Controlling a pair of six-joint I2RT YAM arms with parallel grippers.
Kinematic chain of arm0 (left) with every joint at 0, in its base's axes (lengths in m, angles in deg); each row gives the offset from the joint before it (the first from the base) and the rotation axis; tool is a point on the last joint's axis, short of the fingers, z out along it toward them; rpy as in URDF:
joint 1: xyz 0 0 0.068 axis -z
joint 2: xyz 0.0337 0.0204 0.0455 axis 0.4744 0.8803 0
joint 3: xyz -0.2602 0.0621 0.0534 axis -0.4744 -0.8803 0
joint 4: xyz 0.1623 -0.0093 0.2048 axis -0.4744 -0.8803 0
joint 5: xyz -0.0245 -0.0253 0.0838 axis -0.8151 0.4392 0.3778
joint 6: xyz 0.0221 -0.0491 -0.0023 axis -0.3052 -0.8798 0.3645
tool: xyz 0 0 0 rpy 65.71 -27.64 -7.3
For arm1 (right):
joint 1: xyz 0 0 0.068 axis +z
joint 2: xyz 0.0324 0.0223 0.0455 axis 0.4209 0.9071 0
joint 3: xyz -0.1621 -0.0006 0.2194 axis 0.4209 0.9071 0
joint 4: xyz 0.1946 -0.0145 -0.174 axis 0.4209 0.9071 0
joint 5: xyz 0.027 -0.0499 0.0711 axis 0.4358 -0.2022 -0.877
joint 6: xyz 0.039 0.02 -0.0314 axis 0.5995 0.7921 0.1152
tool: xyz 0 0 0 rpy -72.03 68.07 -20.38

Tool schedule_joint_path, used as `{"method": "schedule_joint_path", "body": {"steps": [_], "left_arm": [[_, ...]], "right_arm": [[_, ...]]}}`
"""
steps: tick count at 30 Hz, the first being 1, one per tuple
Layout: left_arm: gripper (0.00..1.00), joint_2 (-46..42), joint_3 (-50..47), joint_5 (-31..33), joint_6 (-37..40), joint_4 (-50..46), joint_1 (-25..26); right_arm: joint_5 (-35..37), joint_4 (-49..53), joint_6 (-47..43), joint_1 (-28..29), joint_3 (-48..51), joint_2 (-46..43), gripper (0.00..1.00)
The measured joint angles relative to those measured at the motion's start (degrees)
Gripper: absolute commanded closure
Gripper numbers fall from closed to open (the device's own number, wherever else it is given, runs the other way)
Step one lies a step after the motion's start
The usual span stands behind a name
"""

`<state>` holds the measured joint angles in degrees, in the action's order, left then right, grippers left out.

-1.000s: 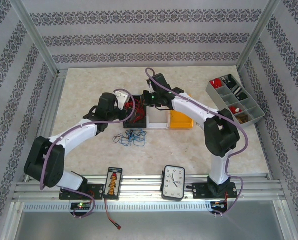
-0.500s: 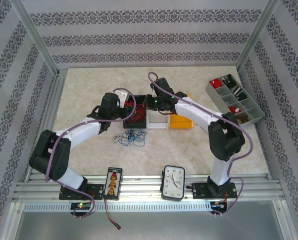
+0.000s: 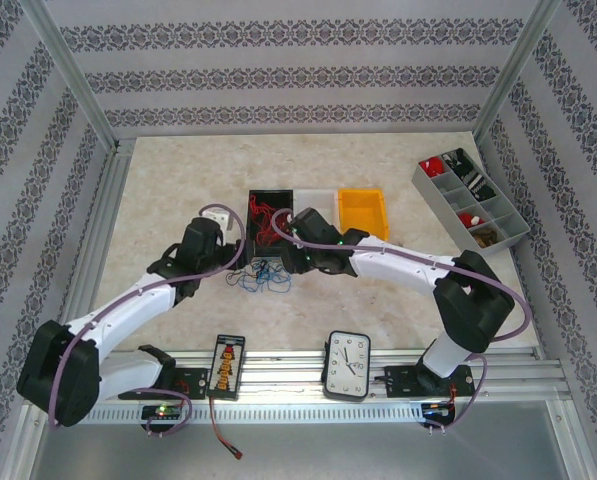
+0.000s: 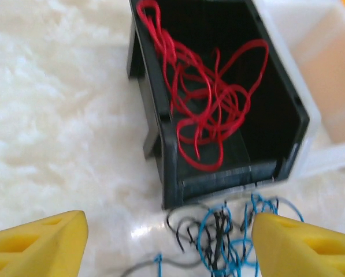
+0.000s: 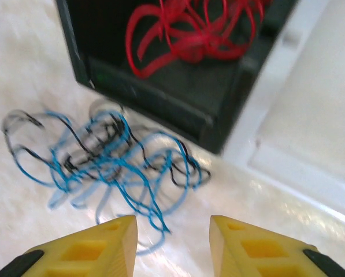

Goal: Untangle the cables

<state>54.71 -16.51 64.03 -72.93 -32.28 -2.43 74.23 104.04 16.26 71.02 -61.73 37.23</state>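
Left arm (image 3: 128, 305), right arm (image 3: 398, 262) withdrawn, flanking cables (image 3: 263, 275).

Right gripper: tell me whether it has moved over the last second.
Yes. The right gripper came toward the near side, from over the black bin to the cables in front of it.

Tabletop (image 4: 56, 115): pale stone-look sheet. We note it smooth and glossy, with light glaring off it. Black bin (image 4: 230, 176): hard plastic, dull sheen. Neighbouring bin (image 5: 311, 115): milky translucent plastic. Red cables (image 4: 207, 104) and blue-and-black cables (image 5: 108, 156): thin, shiny plastic coating. Fingers (image 4: 39, 242) of left gripper (image 4: 169, 225) and right gripper (image 5: 172, 222): matt yellow plastic. Front rails (image 3: 288, 392): we read them as brushed metal.
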Motion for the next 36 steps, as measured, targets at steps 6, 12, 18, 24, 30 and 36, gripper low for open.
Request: {"method": "schedule_joint_path", "body": {"steps": [6, 12, 18, 24, 30, 36], "left_arm": [[0.28, 4.85, 0.02, -2.86, -0.5, -1.97, 4.5], [0.31, 7.5, -1.14, -2.93, -2.56, -1.42, 4.81], [0.33, 7.78, -2.19, -2.36, -3.91, 0.31, 4.81], [0.38, 8.79, -2.19, -1.16, -4.46, 1.05, 4.81], [0.44, 9.51, -2.19, -0.55, -4.81, 1.2, 4.81], [0.54, 12.15, -2.19, -0.55, -5.86, 1.99, 4.81]], "right_arm": [[-0.55, -0.22, -1.31, -0.15, -0.48, 2.43, 0.61], [-1.99, -0.17, -2.58, -0.13, -2.89, 7.13, 0.62], [-2.97, -0.59, -3.39, -0.13, -5.86, 10.4, 0.66], [-3.78, -0.68, -3.87, -0.13, -6.95, 12.92, 0.68], [-3.98, -1.22, -4.15, -0.11, -6.91, 12.79, 0.68], [-3.96, -1.7, -4.46, 0.42, -6.64, 12.28, 0.68]]}}
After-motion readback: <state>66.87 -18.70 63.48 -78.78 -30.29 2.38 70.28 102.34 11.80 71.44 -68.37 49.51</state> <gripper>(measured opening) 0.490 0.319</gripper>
